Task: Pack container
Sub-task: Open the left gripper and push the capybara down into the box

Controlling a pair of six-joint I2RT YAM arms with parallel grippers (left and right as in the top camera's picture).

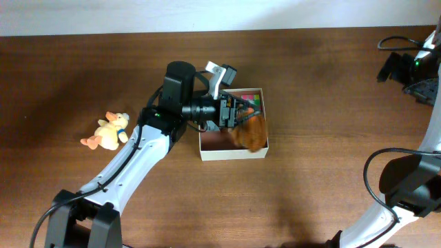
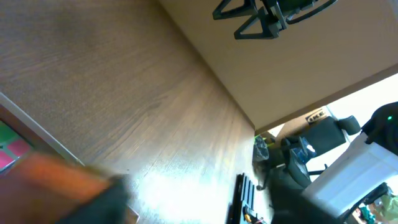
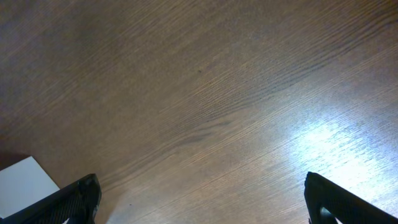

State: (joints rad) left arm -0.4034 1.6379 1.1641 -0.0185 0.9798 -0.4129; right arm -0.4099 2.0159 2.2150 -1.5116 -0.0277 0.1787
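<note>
The container point(image 1: 233, 153) is a shallow cream-walled box with a pinkish-brown inside, at the middle of the table. My left gripper point(image 1: 240, 117) hangs over it and is letting go of a fuzzy orange-brown plush toy point(image 1: 253, 132), which is above the box's right front part. In the left wrist view the toy is an orange blur point(image 2: 50, 177) beside a dark finger, with the box rim point(image 2: 43, 130) next to it. Pink and green items point(image 1: 252, 100) lie in the box's far right corner. My right gripper point(image 3: 199, 199) is open and empty over bare wood at the far right.
A yellow duck plush point(image 1: 107, 131) lies on the table left of the box, beside my left arm. The right arm's base and cables point(image 1: 403, 182) are at the right edge. A white flat corner point(image 3: 22, 183) shows low left in the right wrist view.
</note>
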